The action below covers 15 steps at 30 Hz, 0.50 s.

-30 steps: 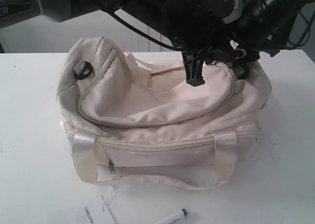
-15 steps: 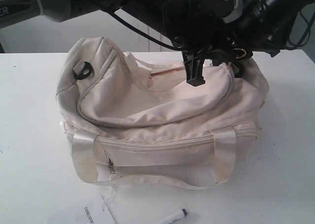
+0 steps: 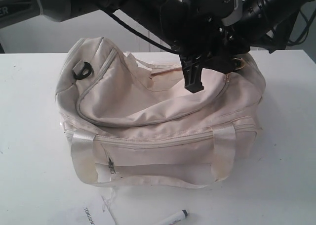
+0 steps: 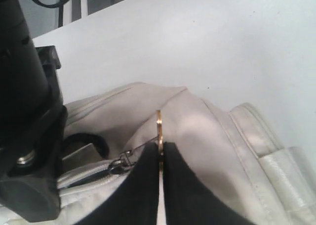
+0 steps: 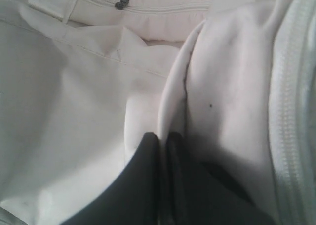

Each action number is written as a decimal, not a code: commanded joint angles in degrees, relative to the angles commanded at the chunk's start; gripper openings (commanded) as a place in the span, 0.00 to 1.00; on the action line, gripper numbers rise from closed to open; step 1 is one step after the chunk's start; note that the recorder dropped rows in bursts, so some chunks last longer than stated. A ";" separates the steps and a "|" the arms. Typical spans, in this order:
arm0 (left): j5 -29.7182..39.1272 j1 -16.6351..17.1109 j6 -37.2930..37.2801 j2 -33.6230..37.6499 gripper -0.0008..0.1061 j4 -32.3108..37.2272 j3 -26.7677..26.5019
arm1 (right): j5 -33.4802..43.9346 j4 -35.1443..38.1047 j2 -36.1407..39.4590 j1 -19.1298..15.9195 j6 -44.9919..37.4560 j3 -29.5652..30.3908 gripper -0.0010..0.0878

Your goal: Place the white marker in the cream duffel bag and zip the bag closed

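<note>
White marker (image 3: 174,218) cut off; arms (image 3: 163,7) hide cream duffel bag's (image 3: 148,121) end.

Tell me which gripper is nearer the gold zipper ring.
Left. The left gripper is shut on the gold ring; the right gripper pinches a fold of the cream duffel bag.

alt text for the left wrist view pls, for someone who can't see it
The left gripper pinches a thin gold ring linked to the zipper pull of a cream bag. A black arm stands beside it, with the white table beyond.
</note>
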 joint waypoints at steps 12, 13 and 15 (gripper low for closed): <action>8.47 0.00 -0.78 0.00 0.01 0.00 0.00 | -0.80 0.03 0.00 0.00 -0.11 0.00 0.01; 8.94 0.00 -0.87 0.00 0.01 0.00 0.00 | -0.92 0.03 0.00 0.00 -0.11 0.00 0.01; 9.93 0.00 -2.47 0.00 0.01 0.00 0.00 | -1.03 0.03 0.00 0.00 -0.11 0.00 0.01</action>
